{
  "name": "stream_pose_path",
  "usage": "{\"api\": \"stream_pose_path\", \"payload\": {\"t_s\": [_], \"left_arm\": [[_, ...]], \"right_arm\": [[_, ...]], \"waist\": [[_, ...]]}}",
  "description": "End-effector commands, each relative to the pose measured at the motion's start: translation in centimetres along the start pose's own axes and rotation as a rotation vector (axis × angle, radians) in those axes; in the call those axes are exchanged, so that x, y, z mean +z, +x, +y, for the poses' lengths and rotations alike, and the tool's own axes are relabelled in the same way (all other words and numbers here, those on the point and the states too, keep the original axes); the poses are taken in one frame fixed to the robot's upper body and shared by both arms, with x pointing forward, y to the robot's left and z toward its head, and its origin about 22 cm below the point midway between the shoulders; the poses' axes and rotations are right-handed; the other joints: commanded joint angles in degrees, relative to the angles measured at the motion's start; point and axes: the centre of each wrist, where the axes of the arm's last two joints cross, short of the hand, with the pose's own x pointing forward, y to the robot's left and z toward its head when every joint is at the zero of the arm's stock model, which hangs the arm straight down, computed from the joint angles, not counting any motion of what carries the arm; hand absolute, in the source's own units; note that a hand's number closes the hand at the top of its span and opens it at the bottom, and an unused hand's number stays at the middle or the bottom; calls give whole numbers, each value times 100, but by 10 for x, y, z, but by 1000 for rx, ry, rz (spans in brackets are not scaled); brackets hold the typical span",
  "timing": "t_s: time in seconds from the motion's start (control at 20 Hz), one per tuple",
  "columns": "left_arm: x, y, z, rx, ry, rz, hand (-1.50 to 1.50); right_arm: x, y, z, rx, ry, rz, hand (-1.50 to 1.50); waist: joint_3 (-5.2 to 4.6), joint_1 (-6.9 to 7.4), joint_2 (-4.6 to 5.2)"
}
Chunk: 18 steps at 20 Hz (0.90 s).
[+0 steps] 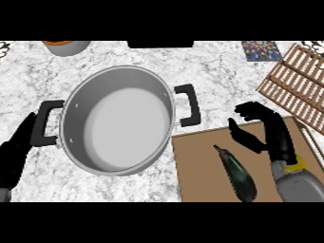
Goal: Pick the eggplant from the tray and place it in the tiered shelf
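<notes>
On tray (192, 166), eggplant (236, 173) just left of right hand (266, 128) fingers (240, 135).

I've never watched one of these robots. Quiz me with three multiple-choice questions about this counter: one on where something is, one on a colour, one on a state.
1. Where does the dark green eggplant lie?
A. on the flat brown tray
B. in the pot
C. on the shelf

2. What colour are the handles of the round grey metal pot?
A. red
B. black
C. white

3. What is the right hand doing?
A. gripping the eggplant
B. open above the tray, holding nothing
C. resting on the slatted wooden shelf

Answers:
1 A, the eggplant lies on the brown surface.
2 B, both handles are black.
3 B, its fingers are spread and clear of the eggplant.
</notes>
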Motion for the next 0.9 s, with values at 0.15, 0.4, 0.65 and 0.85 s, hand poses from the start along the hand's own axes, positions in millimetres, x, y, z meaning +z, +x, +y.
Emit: {"api": "stream_pose_path", "payload": {"t_s": [0.15, 0.4, 0.65, 0.85], "left_arm": [[-6, -2, 5, -2, -62, -27, 0], [2, 2, 18, -17, -45, -11, 0], [1, 5, 12, -9, -83, -17, 0], [-5, 2, 6, -6, -80, -29, 0]], "right_arm": [[77, 37, 91, 31, -59, 33, -150], [60, 36, 69, 425, -126, 147, -150], [54, 77, 54, 667, -55, 291, -150], [62, 82, 70, 825, 183, 371, -150]], "waist": [[27, 32, 25], [4, 47, -25], [8, 68, -18], [10, 108, 52]]}}
